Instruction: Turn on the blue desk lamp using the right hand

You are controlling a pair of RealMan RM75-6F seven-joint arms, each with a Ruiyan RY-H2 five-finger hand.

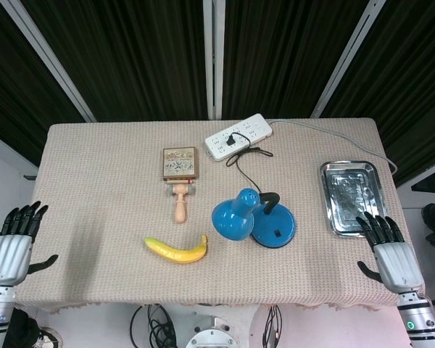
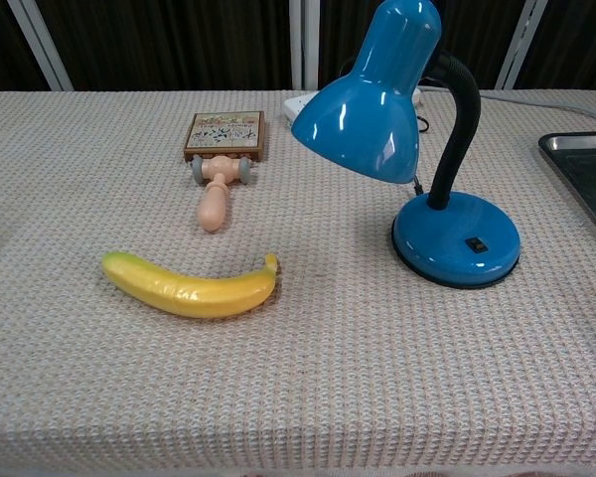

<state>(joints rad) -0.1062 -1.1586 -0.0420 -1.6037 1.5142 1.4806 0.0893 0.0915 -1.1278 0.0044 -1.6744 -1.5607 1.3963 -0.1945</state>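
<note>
Our right hand [image 1: 388, 245] hovers above the near right corner of the table [image 1: 101, 188], well to the right of the blue desk lamp [image 1: 252, 217], fingers spread apart and holding nothing; its fingertips [image 1: 377, 223] reach over the near edge of a metal tray [image 1: 349, 196]. Our left hand [image 1: 14, 243] hangs at the near left edge, far left of the lamp, fingers also apart and empty. Neither hand appears in the chest view.

We see a table covered in a beige woven cloth, with dark curtains and pale diagonal bars behind it. The lamp stands right of centre on a round blue base [image 2: 457, 238] carrying a small black switch [image 2: 476, 243], its shade tipped toward the left on a black bent neck. Its cord runs back to a white power strip [image 1: 238, 135] behind it. Left of the lamp and nearer us lies a yellow banana [image 1: 177, 249]. Behind the banana lies a wooden roller [image 1: 180, 203], and just behind that a small patterned box [image 1: 180, 162].
</note>
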